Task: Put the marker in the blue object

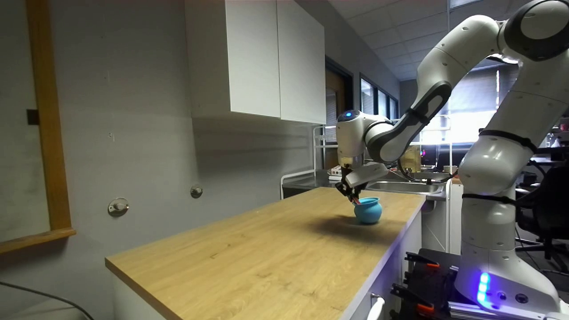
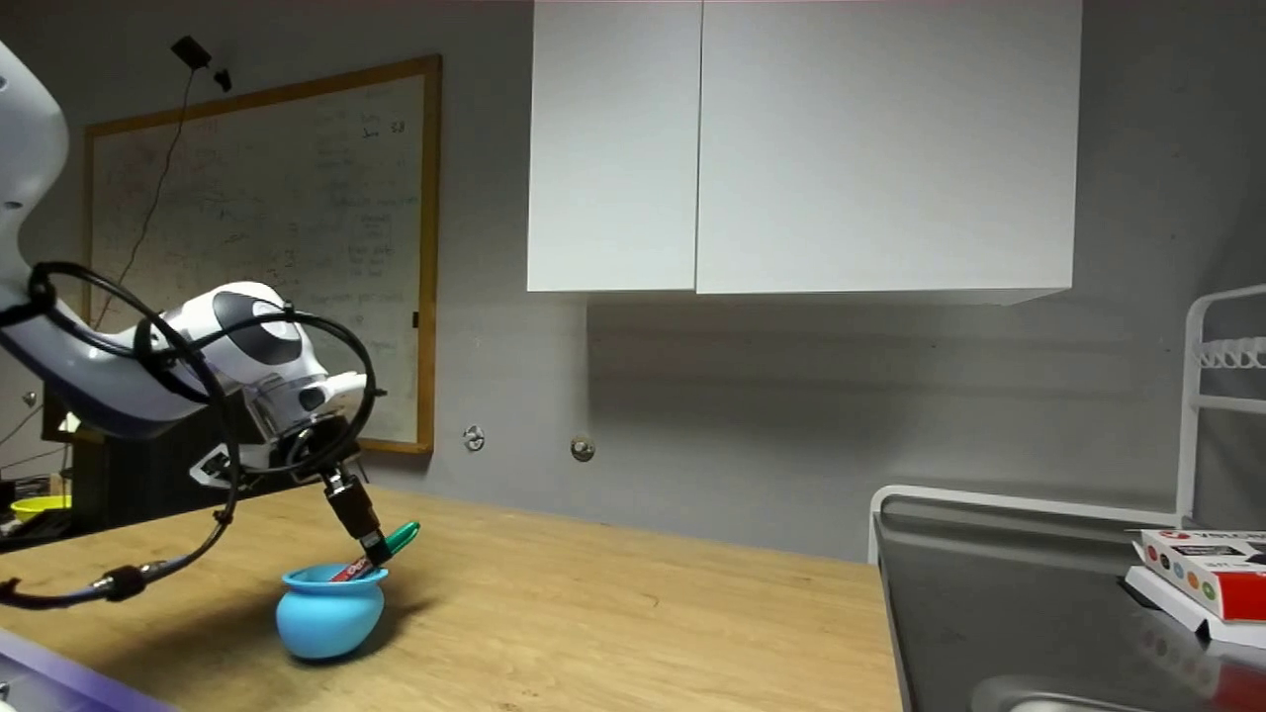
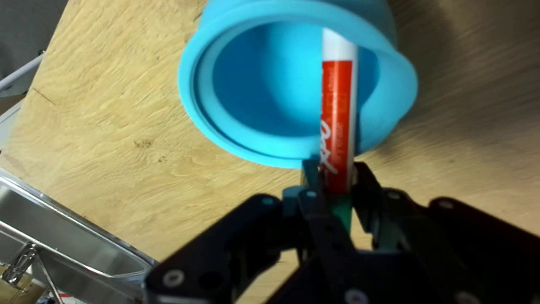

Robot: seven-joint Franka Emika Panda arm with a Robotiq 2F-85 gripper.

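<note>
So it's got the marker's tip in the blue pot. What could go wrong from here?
Two things, perhaps. The marker slants: its white end is inside the blue pot, but its green cap sticks out past the rim, so it might tip out onto the countertop if released now. Also, the end effector grips it close to that rim, so a slight sideways move could nudge or topple the pot.

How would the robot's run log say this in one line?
pincer: gripping marker | marker: tilted, white end inside blue pot | blue pot: upright on countertop | release: not yet
</note>
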